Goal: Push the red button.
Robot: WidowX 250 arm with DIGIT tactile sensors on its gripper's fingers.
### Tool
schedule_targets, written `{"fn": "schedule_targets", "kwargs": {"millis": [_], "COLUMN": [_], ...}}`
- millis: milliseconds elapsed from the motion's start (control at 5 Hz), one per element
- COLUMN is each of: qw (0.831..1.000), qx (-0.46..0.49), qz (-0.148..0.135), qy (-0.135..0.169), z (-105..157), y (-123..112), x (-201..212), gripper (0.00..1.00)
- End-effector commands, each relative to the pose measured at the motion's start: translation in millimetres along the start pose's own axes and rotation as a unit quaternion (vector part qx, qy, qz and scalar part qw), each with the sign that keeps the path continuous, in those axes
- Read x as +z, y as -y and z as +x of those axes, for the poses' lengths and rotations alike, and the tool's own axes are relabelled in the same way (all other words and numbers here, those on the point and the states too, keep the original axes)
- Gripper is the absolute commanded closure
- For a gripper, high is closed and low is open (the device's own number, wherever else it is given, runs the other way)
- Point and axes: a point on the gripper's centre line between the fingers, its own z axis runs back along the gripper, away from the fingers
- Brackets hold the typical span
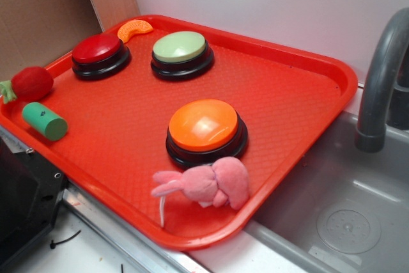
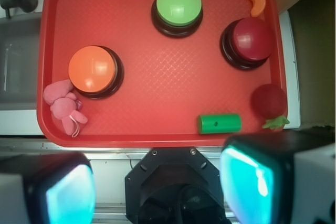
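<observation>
The red button [image 1: 97, 49] is a dark-red dome on a black base at the tray's far left corner; in the wrist view it sits at the upper right [image 2: 251, 40]. My gripper [image 2: 157, 187] is high above the near edge of the tray, over the robot base, well short of the button. Its two fingers [image 2: 252, 182] stand wide apart with nothing between them. The gripper does not show in the exterior view.
On the red tray [image 1: 300, 100] stand a green button [image 1: 181, 49] and an orange button [image 1: 204, 126]. A pink plush bunny [image 1: 208, 183], a green cylinder [image 1: 45, 121], a fuzzy red toy with leaves [image 1: 29, 84] and an orange slice [image 1: 134, 29] lie around. A sink [image 1: 345, 209] with a faucet [image 1: 383, 75] is at right.
</observation>
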Motion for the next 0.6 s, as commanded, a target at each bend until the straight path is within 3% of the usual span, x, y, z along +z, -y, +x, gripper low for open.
{"fn": "schedule_targets", "kwargs": {"millis": [0,200,400], "qw": [1.000,0.998,0.991], "qx": [0.000,0.057,0.119], "qz": [0.000,0.023,0.060], "qy": [0.000,0.026,0.025], "z": [0.0,44.2,82.4], "y": [0.0,-40.4,-76.2], "x": [0.0,-22.3,-59.8], "gripper": [0.00,0.00,0.00]}}
